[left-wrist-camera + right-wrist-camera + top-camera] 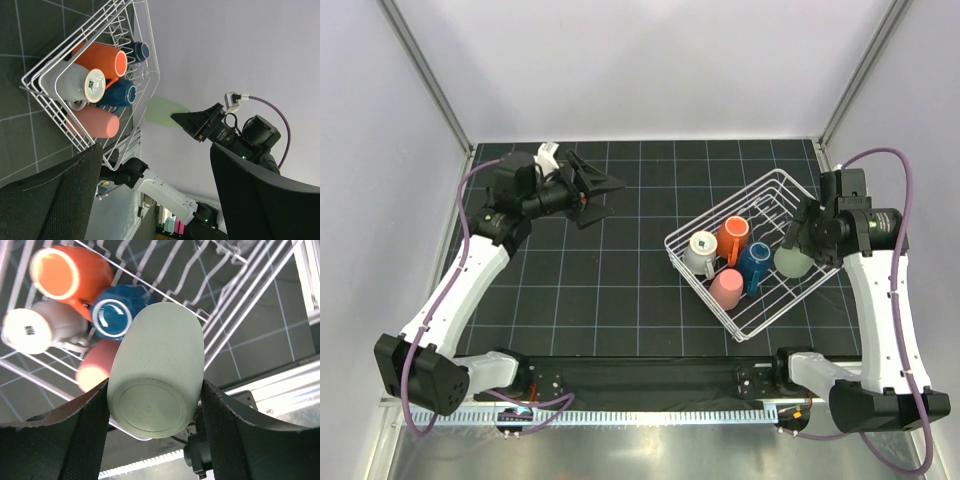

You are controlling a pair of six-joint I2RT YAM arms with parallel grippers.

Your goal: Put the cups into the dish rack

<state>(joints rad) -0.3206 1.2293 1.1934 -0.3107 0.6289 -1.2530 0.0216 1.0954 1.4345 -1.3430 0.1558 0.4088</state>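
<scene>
Enclosing the workspace on three sides, pale blank walls [650, 60] meet at slanting metal posts [425, 75]. A black mat [610, 280] ruled with thin white grid lines covers the table, and a brushed metal edge [650, 450] runs along the near side.

The left arm [460, 285] reaches to the far left of the mat, and the right arm [885, 300] leans in from the right. The dish rack [700, 290], a white wire basket, sits turned at an angle on the right half of the mat.

Inside it, a white mug [702, 250], an orange mug [733, 238], a blue mug [754, 266] and a pink cup [726, 288] stand upside down, packed close together. A navy cup [137, 51] stands just beyond the orange one.

The right gripper [154, 385] clamps a pale green tumbler [793, 262] between both fingers, base toward the wrist, at the rack's right side, just beside the blue mug. Whether the tumbler touches the wires cannot be told.

The left gripper [610, 198] hangs with its fingers spread wide and nothing between them, well apart from the rack.
</scene>
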